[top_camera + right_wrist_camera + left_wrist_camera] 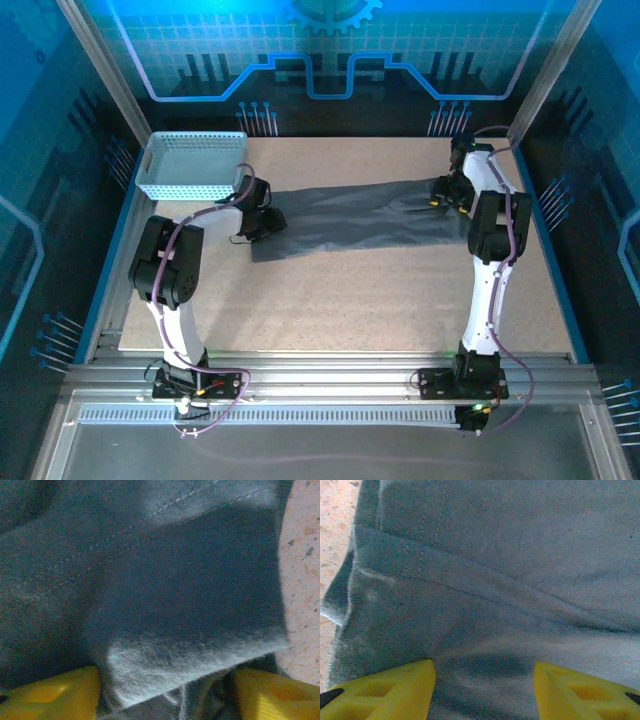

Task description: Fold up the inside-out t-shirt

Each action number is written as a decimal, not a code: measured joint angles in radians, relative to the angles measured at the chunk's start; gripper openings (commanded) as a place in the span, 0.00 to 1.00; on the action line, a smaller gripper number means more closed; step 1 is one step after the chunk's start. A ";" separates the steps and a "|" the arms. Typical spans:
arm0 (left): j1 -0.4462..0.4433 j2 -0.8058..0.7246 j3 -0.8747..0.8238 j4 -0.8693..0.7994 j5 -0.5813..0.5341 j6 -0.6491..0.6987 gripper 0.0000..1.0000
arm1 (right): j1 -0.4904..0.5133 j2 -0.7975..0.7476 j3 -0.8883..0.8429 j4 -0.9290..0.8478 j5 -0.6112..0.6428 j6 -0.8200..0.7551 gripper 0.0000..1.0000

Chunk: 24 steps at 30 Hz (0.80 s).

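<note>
**Desk:** The grippers?

**Photographer:** The right gripper (167, 690) stands parted astride a fuzzy hem corner of the inside-out t-shirt (350, 215). The left gripper (484, 680) straddles softly creased cloth; whether it pinches, I cannot tell.

**Desk:** The step?

**Photographer:** Taking hold at both ends, I judge. The soft dark grey knit lies in a long band across the speckled table (350, 300), beside the mesh basket (190, 165). Next come firm pinches, then an even lift.
</note>
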 measured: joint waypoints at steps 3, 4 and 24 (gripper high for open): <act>0.000 -0.003 -0.008 0.009 0.000 0.000 0.57 | 0.000 -0.008 -0.017 0.019 -0.010 0.003 0.70; 0.000 -0.005 -0.012 0.013 0.000 0.000 0.56 | -0.001 -0.012 -0.026 0.024 -0.007 0.002 0.75; 0.027 -0.042 -0.069 0.040 -0.001 0.000 0.55 | 0.000 -0.054 -0.087 0.039 0.103 0.021 0.89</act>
